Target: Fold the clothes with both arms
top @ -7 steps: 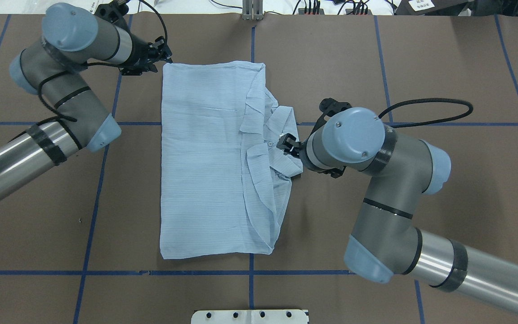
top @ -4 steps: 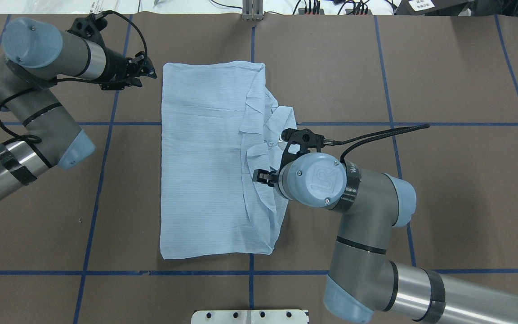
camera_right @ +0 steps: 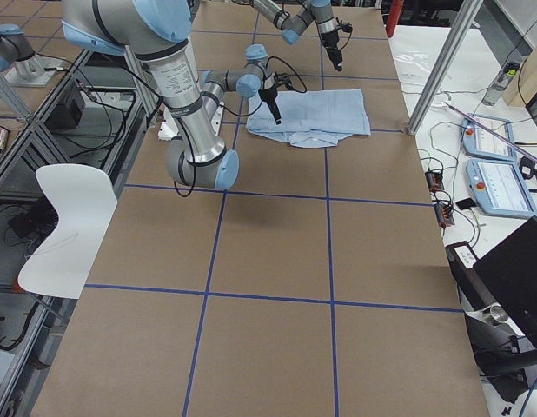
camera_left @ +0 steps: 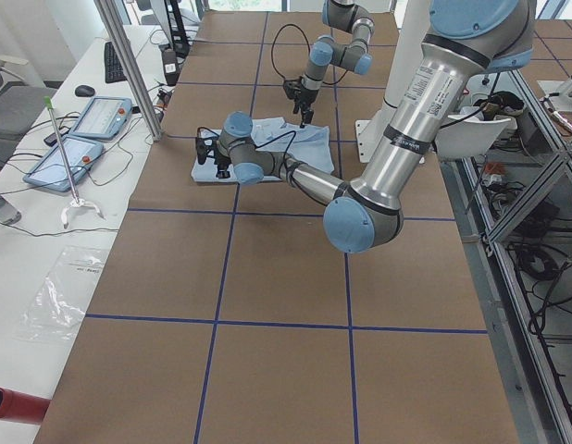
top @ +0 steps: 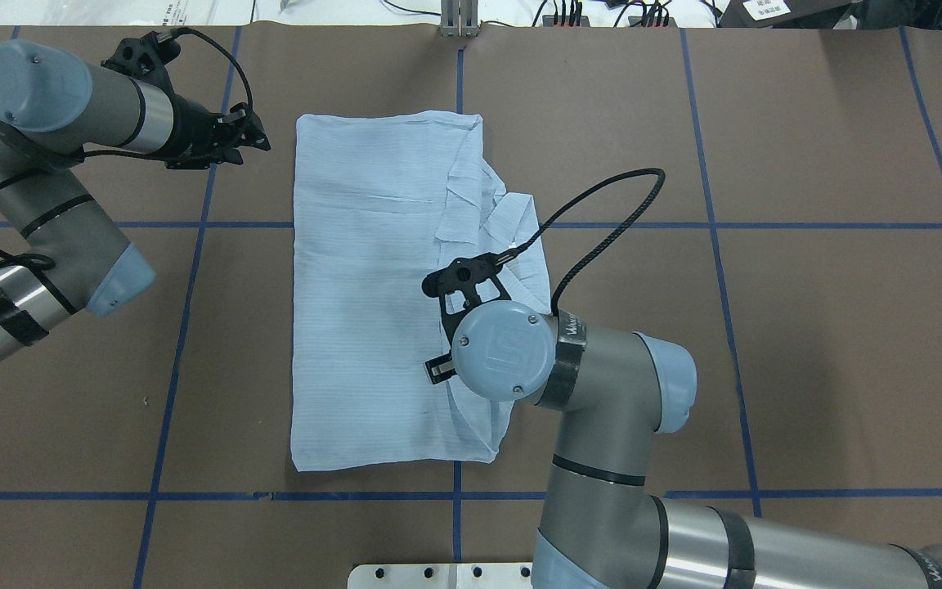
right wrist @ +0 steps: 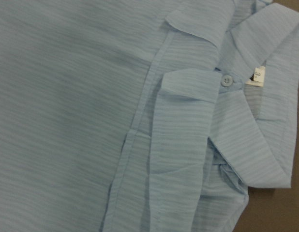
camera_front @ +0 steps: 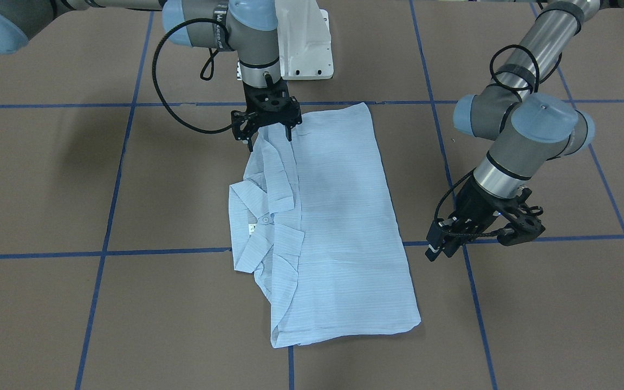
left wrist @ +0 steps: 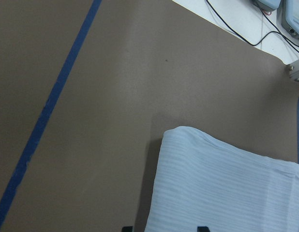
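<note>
The pale-blue striped shirt lies folded into a long rectangle mid-table. Its collar, white label and a button face up on the robot's right edge. My right gripper is open and empty. It hovers over the shirt's right edge near the robot-side end, and in the overhead view the wrist mostly hides it. My left gripper is open and empty, above bare table left of the shirt's far left corner. It also shows in the front view.
The brown table cover carries blue tape lines. The white pedestal base stands at the robot's edge. A side bench with tablets and cables runs along the far side. A white chair stands beside the table.
My right gripper has moved from the collar along the shirt's right edge toward the robot. My left gripper has drawn back leftward from the far left corner.
</note>
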